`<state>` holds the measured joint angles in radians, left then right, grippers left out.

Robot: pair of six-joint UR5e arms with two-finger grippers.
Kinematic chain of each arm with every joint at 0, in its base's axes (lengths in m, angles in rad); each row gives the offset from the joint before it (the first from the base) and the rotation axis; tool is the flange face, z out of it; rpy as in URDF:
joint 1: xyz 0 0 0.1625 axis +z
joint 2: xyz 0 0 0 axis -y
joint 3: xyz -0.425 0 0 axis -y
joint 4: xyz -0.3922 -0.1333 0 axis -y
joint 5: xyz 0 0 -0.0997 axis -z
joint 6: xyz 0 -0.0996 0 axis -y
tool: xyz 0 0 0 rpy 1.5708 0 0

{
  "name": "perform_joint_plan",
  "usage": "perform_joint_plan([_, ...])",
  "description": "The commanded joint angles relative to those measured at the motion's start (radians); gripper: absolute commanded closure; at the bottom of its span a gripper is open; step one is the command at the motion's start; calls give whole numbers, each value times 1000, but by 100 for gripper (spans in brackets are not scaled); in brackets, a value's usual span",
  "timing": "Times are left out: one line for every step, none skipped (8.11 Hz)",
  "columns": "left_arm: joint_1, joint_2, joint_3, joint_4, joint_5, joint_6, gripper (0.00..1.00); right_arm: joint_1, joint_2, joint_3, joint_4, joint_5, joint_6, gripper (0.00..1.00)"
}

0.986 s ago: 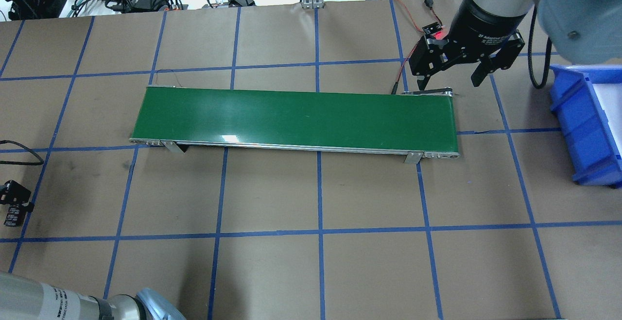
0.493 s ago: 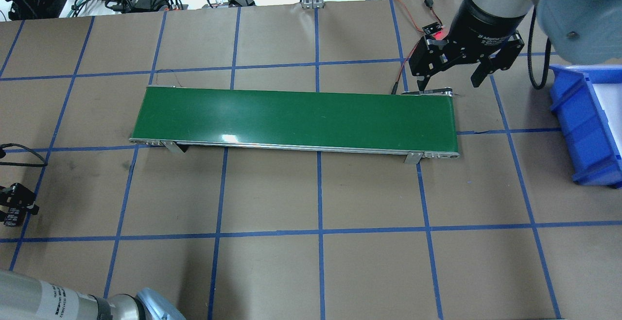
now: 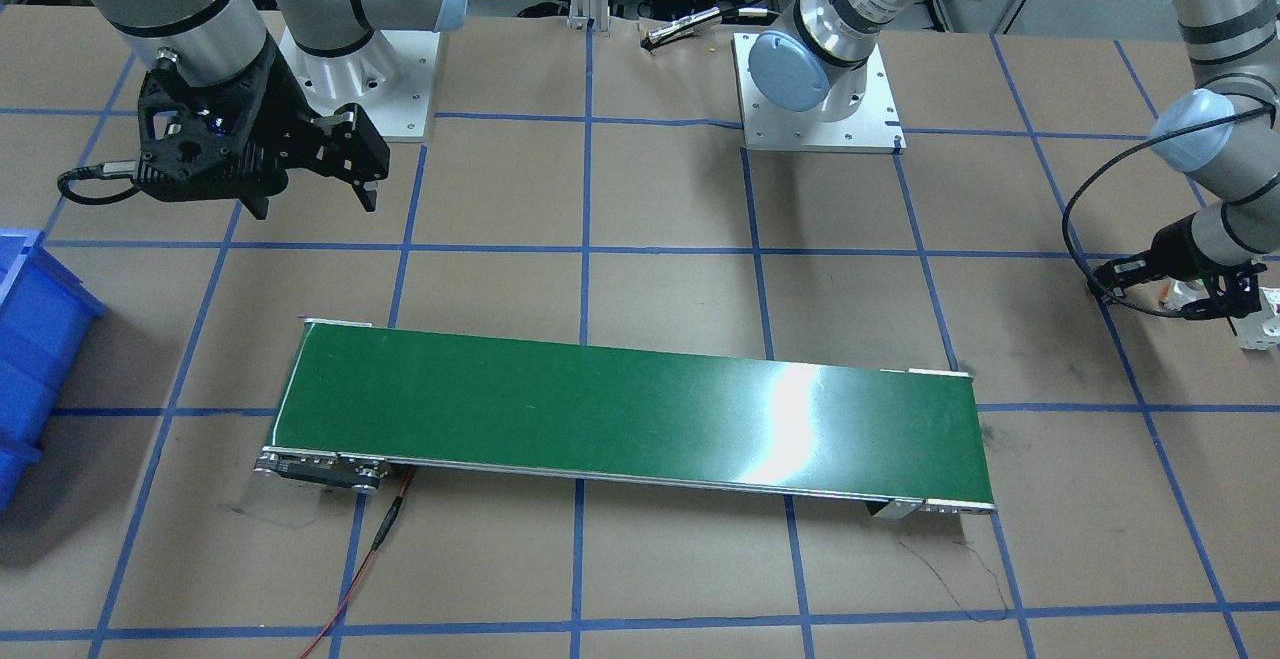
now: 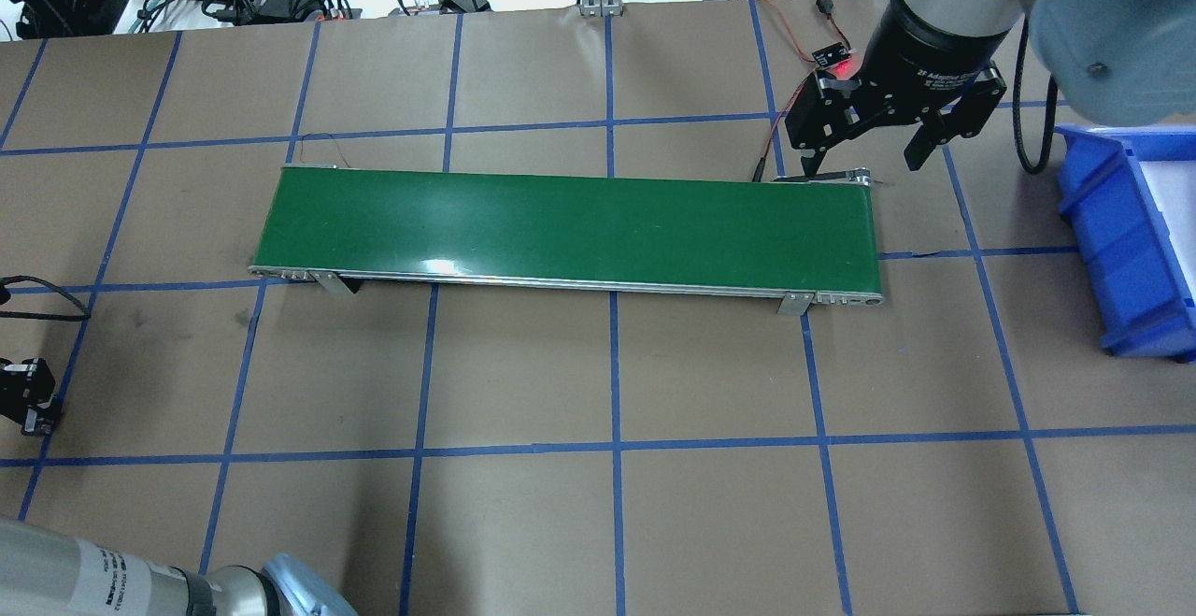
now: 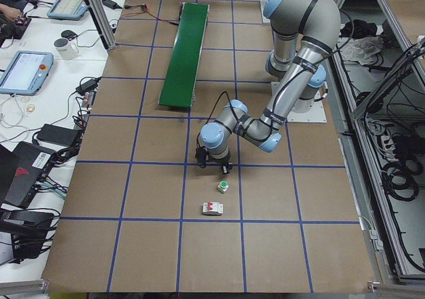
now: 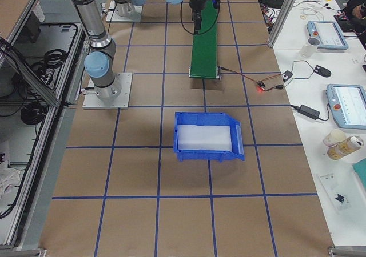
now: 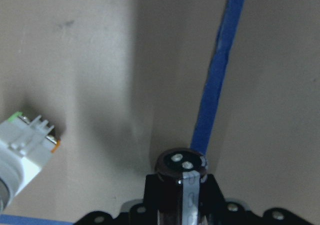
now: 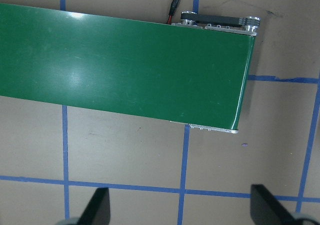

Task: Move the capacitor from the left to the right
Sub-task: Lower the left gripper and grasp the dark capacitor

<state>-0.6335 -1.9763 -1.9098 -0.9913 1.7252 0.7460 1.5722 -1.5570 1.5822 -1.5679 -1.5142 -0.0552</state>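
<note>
Capacitor (image 7: 181, 167) is between the fingers of my left hand (image 5: 211, 161), which are still closing on its black body. The wrist view shows its round end face and the pale stripe down its side. Seen against the brown bench (image 4: 523, 522), it is right by a blue tape line (image 7: 215, 85). I cannot tell whether its lower end touches the surface.

That hand is well beyond the left end of the green conveyor (image 4: 570, 228), and a little toward my own side of it. Just past the hand, farther from the conveyor, lies a small white part with a green cap (image 5: 223, 187). A white boxy block (image 5: 212, 208) sits beyond that. Both are apart from the capacitor, and the wrist view catches the small part only at its lower left edge.

My right hand (image 4: 864, 160) hangs over the near edge of the conveyor's right end. Its two fingers are spread wide with nothing between them. From its wrist view I look down on that end of the belt, and the belt's surface is bare. A blue bin (image 4: 1117, 242) stands on the bench beyond the conveyor's right end, well apart from it.
</note>
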Motion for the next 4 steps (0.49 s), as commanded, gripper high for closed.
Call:
perform_joint_plan([-9,23,8,-1,118,15,100,0,1,1,3,-11,0,0])
perform_joint_plan([-41,37,14,-6,128,18,100,0,3,2,3,-14,-2,0])
perform_joint_plan([-130,68,52,3,105,24,100,0,8,2,2,-12,-2,0])
perform_joint_plan([-234,88,142,-18,103,7,100,0,14,1,-3,-3,0,0])
